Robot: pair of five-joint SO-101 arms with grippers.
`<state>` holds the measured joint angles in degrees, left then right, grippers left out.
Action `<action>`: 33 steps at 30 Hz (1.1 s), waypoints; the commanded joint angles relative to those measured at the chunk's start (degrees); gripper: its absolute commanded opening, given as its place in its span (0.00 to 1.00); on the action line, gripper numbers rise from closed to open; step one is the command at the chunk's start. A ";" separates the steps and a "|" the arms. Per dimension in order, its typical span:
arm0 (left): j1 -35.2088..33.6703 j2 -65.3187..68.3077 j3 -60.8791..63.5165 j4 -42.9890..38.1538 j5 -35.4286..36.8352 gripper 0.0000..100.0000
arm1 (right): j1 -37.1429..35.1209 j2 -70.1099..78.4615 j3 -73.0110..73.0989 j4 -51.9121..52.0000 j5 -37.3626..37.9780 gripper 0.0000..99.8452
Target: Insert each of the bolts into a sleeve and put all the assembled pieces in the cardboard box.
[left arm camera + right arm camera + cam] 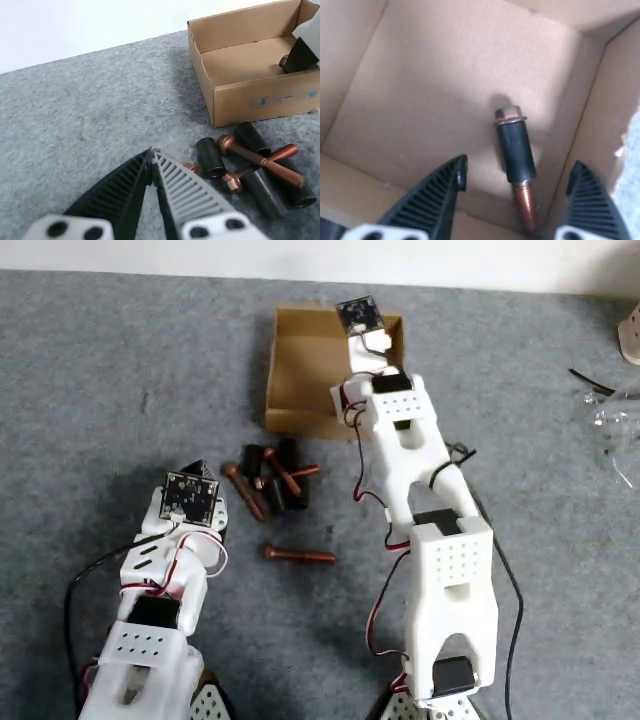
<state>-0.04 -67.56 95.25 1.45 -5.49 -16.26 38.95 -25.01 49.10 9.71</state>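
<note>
My right pincer (520, 165) hangs with its fingers wide apart inside the cardboard box (300, 422), above an assembled piece (516, 150), a bolt in its black sleeve, which lies free on the box floor close to one wall. My left pincer (151, 156) is pressed together and empty, low over the grey tabletop (100, 390), near the heap of loose sleeves (210, 157) and copper bolts (260, 161). A single bolt (300, 555) lies apart from that heap.

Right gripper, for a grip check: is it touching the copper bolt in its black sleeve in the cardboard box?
Apart. Right wrist view: the open right gripper straddles the black-sleeved copper bolt, clear gaps both sides.
</note>
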 commanded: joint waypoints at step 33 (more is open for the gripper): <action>-4.09 0.31 -4.00 -1.32 4.92 0.01 | -24.40 -71.08 68.53 -11.47 -9.32 0.30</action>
<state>-1.89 -67.56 95.25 1.45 -4.09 -38.24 -28.13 36.35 45.49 0.57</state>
